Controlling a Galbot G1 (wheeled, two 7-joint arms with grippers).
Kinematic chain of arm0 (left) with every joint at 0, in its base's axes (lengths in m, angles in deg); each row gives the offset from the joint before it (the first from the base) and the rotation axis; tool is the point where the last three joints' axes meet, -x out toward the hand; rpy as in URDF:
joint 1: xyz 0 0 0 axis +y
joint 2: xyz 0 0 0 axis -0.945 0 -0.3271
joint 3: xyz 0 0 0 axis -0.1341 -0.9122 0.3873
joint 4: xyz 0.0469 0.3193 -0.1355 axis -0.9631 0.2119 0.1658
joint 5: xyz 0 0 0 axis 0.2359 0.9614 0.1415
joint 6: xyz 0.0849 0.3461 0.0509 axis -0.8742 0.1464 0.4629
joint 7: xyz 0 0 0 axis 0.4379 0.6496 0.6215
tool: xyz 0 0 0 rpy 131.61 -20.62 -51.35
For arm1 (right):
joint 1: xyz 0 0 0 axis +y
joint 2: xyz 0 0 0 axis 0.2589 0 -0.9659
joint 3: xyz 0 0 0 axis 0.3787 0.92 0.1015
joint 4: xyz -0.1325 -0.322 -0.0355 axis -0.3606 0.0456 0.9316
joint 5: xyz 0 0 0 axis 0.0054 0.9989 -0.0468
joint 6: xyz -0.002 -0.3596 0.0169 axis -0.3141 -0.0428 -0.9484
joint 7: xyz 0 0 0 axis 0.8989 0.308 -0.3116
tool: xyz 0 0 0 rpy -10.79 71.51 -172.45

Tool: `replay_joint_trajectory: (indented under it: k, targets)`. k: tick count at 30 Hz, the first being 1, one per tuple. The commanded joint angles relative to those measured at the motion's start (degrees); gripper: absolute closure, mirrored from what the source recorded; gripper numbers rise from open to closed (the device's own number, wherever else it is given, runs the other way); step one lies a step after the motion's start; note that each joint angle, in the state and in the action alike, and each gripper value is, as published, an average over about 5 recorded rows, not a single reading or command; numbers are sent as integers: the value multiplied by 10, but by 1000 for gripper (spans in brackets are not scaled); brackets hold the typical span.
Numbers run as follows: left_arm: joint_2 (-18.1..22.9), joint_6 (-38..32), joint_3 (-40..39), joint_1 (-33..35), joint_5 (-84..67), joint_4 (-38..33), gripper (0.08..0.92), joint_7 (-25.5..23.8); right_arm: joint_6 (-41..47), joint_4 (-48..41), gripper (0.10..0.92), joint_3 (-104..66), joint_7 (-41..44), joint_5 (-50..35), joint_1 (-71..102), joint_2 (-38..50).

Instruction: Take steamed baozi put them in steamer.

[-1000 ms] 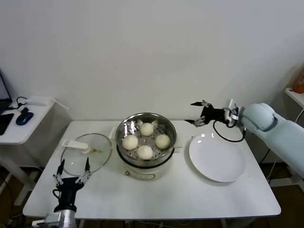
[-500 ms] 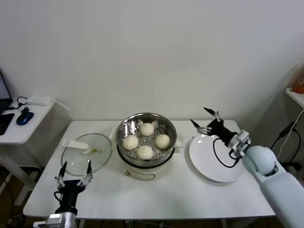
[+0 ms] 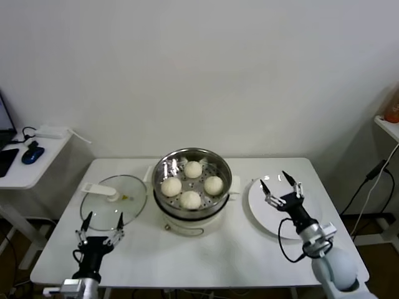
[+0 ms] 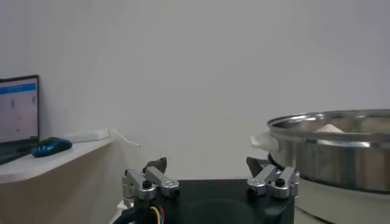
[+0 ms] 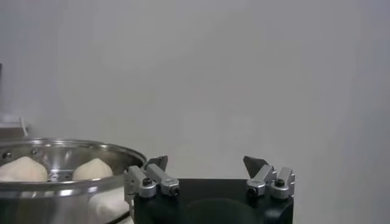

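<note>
Several cream-white baozi lie on the perforated tray inside the shiny steel steamer on its cream base, mid-table. Two of them show over the rim in the right wrist view. My right gripper is open and empty over the white plate, pointing toward the back of the table, to the right of the steamer; its jaws stand wide apart. My left gripper is open and empty near the table's front left edge, in front of the glass lid; the left wrist view shows it beside the steamer's wall.
A flat white plate lies right of the steamer. A round glass lid with a white handle lies left of it. A side table with a blue mouse stands at far left.
My right arm has swung down from the back right of the table to the front, its open gripper now over the plate. The left gripper has barely moved.
</note>
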Motion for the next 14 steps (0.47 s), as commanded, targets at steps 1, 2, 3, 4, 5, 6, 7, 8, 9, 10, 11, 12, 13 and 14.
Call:
replay_joint_trajectory:
  k: [1, 2, 3, 4, 5, 6, 7, 8, 9, 10, 11, 12, 13, 14]
  targets:
    - [-2, 9, 5, 2, 10, -2, 177, -14, -30, 30, 203, -42, -13, -7, 108, -71]
    - [-2, 9, 6, 1, 7, -2, 177, -12, -31, 30, 203, -41, -12, -7, 108, -72]
    - [-1, 9, 7, 0, 4, -1, 177, -9, -32, 29, 203, -40, -12, -7, 107, -72]
    - [0, 9, 8, 0, 2, -1, 177, -7, -32, 29, 203, -40, -11, -7, 106, -73]
    - [0, 8, 8, 0, 2, 0, 177, -5, -33, 28, 203, -39, -11, -6, 106, -73]
    - [1, 7, 9, 0, 3, 0, 177, -3, -35, 27, 203, -39, -11, -6, 105, -73]
    - [1, 5, 9, 1, 3, 0, 177, -2, -36, 26, 203, -38, -11, -5, 105, -73]
    - [2, 4, 9, 3, 4, -1, 177, 0, -36, 25, 203, -38, -11, -5, 105, -73]
    - [2, 2, 8, 4, 4, -2, 177, 1, -37, 24, 203, -38, -10, -5, 105, -72]
    - [3, 1, 8, 4, 4, -3, 177, 3, -38, 23, 203, -38, -10, -5, 104, -72]
    - [4, 0, 8, 5, 4, -3, 177, 5, -38, 22, 203, -38, -9, -5, 104, -71]
    - [5, -1, 9, 4, 5, -4, 177, 7, -39, 21, 203, -38, -8, -5, 104, -70]
    - [6, -1, 9, 4, 5, -4, 177, 8, -39, 20, 203, -38, -8, -5, 104, -70]
    - [6, -2, 9, 4, 5, -4, 177, 8, -39, 19, 203, -38, -8, -5, 104, -69]
